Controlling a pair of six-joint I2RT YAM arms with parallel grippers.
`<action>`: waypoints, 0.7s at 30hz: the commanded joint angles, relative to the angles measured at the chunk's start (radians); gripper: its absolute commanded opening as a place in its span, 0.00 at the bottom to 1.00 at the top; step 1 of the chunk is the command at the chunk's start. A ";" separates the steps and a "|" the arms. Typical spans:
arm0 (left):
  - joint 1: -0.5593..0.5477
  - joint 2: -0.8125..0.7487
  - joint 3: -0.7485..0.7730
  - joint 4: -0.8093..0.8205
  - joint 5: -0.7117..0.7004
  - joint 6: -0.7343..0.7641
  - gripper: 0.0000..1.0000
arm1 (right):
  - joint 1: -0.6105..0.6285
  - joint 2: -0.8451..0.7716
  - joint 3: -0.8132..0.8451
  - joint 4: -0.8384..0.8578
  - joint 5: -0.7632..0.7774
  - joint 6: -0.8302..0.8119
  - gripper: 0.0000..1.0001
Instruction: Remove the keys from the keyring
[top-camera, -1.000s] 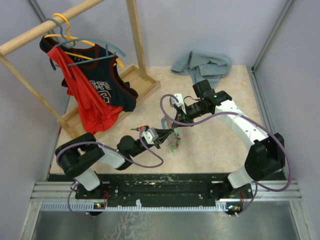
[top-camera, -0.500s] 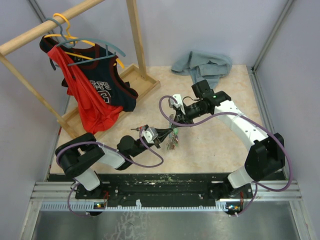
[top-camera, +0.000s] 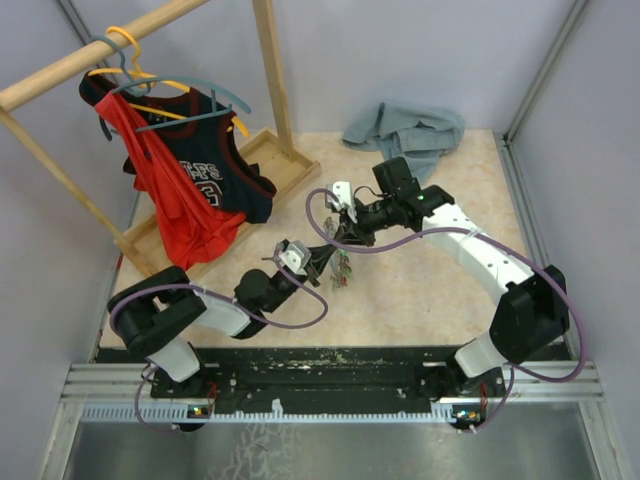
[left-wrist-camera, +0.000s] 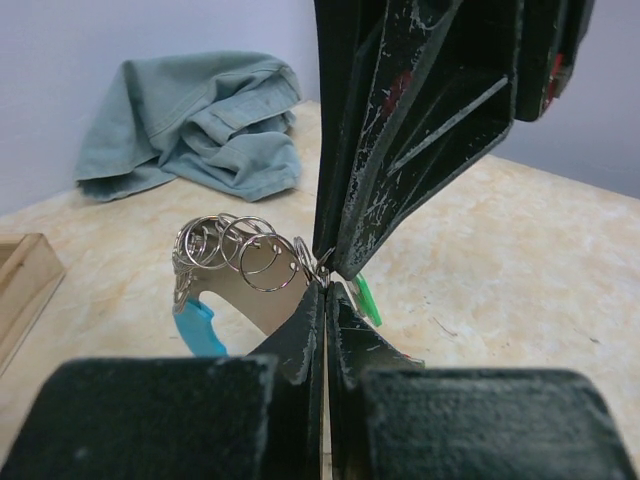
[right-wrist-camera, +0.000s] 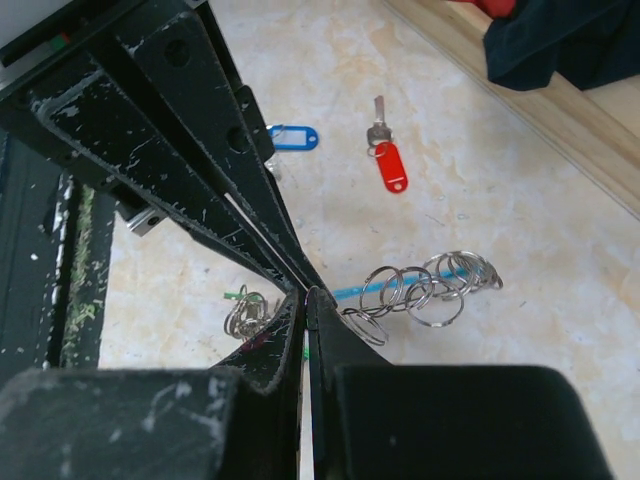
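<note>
Since the keyring (left-wrist-camera: 240, 252), held in the air on the near side of the crumpled cloth (left-wrist-camera: 200, 110), looks light, stiff and slippery, I have my left gripper (left-wrist-camera: 325, 295) and right gripper (right-wrist-camera: 303, 297) both clamped shut on its wire, tip to tip, rather than on the dangling keys (left-wrist-camera: 200, 328).

Between left gripper (left-wrist-camera: 325, 290) and right gripper (right-wrist-camera: 303, 292) hangs keyring (left-wrist-camera: 245, 255); cloth (left-wrist-camera: 200, 120) behind.

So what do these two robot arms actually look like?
The left arm and right arm are alike: smooth white link shells between chunky black joints, each trailing a looping purple cable. The left end effector and right end effector each have two flat black tapering fingers, scuffed with pale scratches.
</note>
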 joint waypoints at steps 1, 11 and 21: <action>-0.008 -0.050 0.070 0.114 -0.085 -0.027 0.00 | 0.052 0.010 -0.014 0.080 0.044 0.109 0.00; -0.008 -0.036 0.057 0.161 -0.099 -0.032 0.00 | 0.064 0.016 -0.016 0.077 0.027 0.107 0.00; 0.000 -0.002 -0.009 0.293 0.077 -0.053 0.25 | 0.007 -0.015 -0.011 0.071 -0.022 0.115 0.00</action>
